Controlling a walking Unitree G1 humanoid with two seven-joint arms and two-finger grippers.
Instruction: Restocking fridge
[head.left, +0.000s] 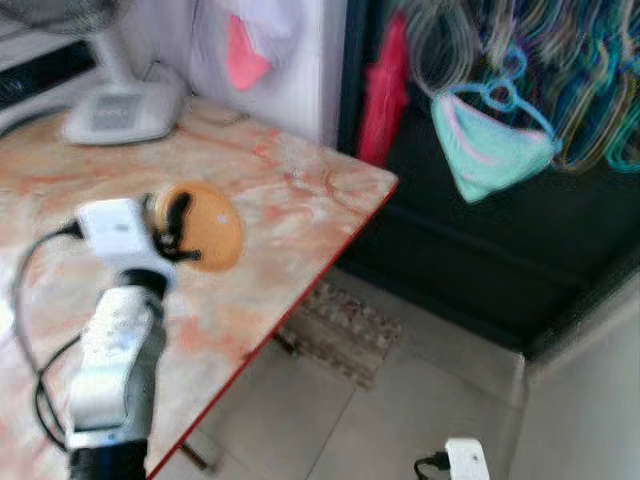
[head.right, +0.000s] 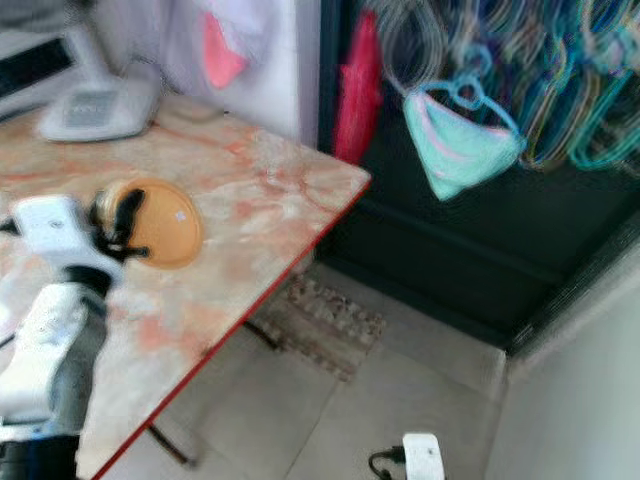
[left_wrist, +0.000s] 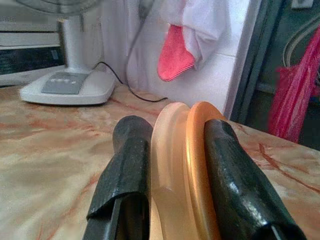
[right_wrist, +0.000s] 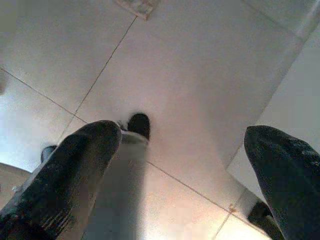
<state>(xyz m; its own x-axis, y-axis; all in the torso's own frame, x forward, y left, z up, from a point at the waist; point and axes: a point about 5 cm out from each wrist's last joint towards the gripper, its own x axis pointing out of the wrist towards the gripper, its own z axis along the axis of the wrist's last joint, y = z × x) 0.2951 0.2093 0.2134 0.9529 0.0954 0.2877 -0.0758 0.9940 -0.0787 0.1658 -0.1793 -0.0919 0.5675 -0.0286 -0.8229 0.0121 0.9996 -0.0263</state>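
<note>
A round container with an orange lid is held on its edge well above the marble table. My left gripper is shut on it. In the left wrist view both black fingers clamp the orange lid and the pale tub from either side. My right gripper hangs low over the tiled floor, open, with nothing between its fingers. Its white wrist shows at the bottom of the left eye view.
A white fan base with a cable stands at the table's back. A pink cloth hangs on the white wall behind. Right of the table's red edge are a red bag, a teal garment among hangers, and a doormat.
</note>
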